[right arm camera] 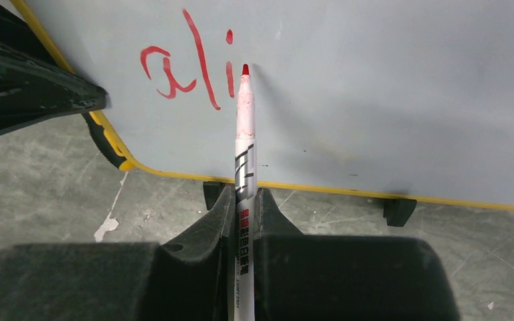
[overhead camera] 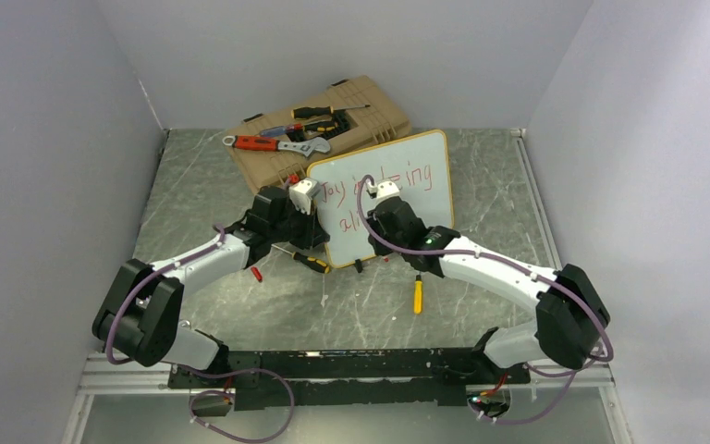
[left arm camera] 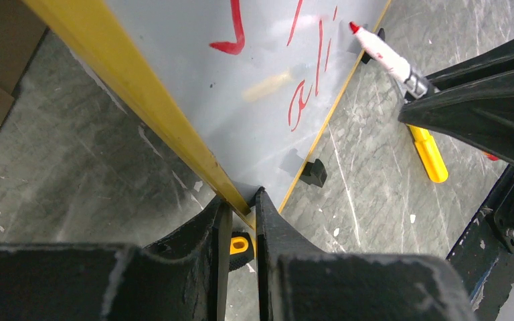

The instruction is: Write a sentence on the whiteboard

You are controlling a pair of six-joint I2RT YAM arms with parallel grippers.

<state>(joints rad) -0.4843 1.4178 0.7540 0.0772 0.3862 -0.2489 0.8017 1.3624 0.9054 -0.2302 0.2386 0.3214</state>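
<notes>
A tan toolbox point(overhead camera: 374, 118) lies closed by the far edge of the grey marbled tabletop point(overhead camera: 199, 190), left of centre. On its lid rest a red-handled adjustable wrench point(overhead camera: 273, 143) and a black-and-yellow screwdriver point(overhead camera: 322, 112), with other tools between them. Mid-tabletop lie a second black-and-yellow screwdriver point(overhead camera: 310, 261), a small red piece point(overhead camera: 256, 273) just left of it, and a yellow-handled tool point(overhead camera: 417, 296) further right.

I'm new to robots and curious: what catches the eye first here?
A small white board with a thin yellow frame stands mid-table, with red handwritten letters on it. The right arm's black fingers pinch a red-tipped white marker beside "ali", while the left arm's black fingers clamp the board's lower corner. Behind sits a tan plastic toolbox.
</notes>
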